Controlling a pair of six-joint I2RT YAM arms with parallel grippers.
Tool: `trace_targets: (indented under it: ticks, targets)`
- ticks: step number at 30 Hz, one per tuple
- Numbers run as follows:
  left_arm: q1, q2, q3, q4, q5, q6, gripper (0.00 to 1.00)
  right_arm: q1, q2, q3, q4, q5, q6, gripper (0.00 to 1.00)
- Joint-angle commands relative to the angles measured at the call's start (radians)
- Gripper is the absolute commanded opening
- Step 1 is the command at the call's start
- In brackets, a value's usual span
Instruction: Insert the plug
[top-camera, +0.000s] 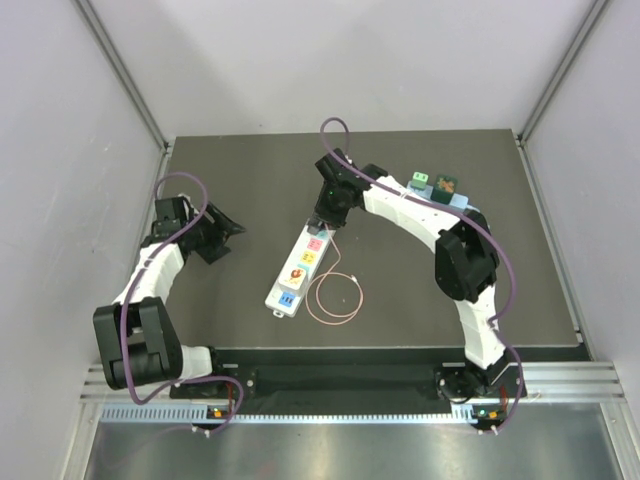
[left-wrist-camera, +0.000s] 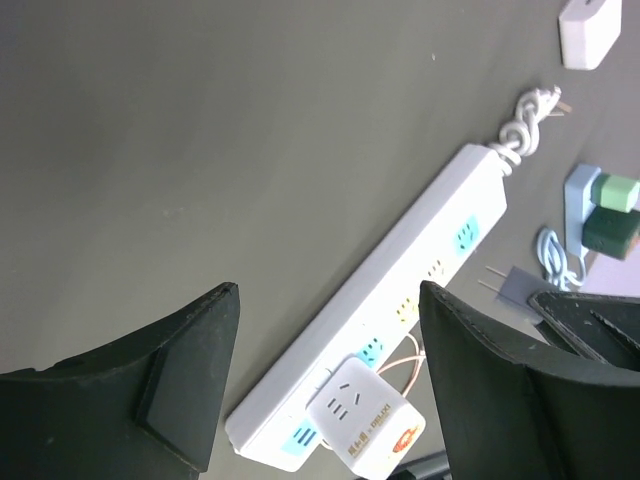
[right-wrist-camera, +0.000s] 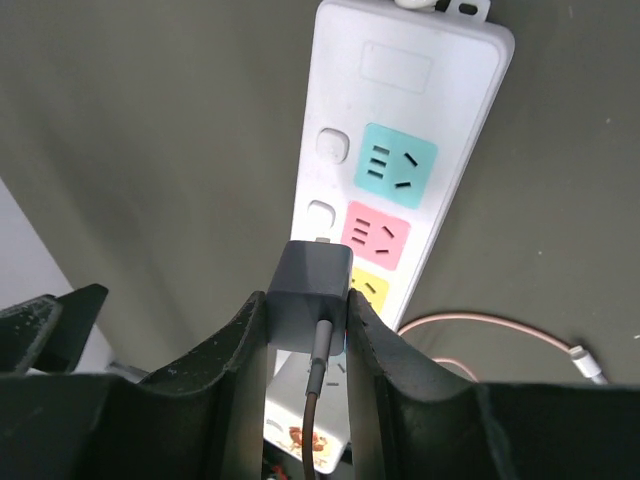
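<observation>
The step in hand is lining up. The right gripper (right-wrist-camera: 305, 300) is closed partway on the grey plug (right-wrist-camera: 310, 272), pinching its two flat sides, with the thin cable (right-wrist-camera: 500, 324) running out of the plug's back end and looping on the table (top-camera: 450, 300) just to the right of the power strip (top-camera: 297, 271). The strip lies at a slant in the middle of the table, and the plug hangs over its far half, above the row of coloured sockets.

In the left wrist view the plug's two prongs point toward the strip but stand apart from it, so I judge the plug not yet seated. It seems to sit over the strip's far end, by the teal socket. The plug's own body hides the spot beneath it.

The left gripper (left-wrist-camera: 325, 300) stands wide open and holds nothing, well to the left of the strip (a white cube adapter (left-wrist-camera: 365, 420) already fills a socket at the strip's near end).

The next move calls for squaring the prongs to one socket's slots, then a straight push down. The strip is unheld and might slide or tip, so the free arm could steady it.
</observation>
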Motion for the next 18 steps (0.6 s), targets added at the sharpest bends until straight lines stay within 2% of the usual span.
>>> trace_targets:
  ticks: [1,8,14,18]
  targets:
    - [0.005,-0.010,-0.018,0.066,0.079,-0.006,0.77,0.016,-0.033,0.038,-0.008,-0.022,0.082,0.00]
    - [0.003,-0.041,-0.029,0.057,0.072,0.016,0.77,0.051,0.000,0.101,-0.104,0.085,0.132,0.00]
    - [0.003,-0.064,-0.041,0.068,0.066,0.014,0.77,0.082,0.043,0.176,-0.157,0.085,0.151,0.00]
    - [0.003,-0.069,-0.043,0.063,0.066,0.019,0.77,0.093,0.029,0.139,-0.159,0.104,0.172,0.00]
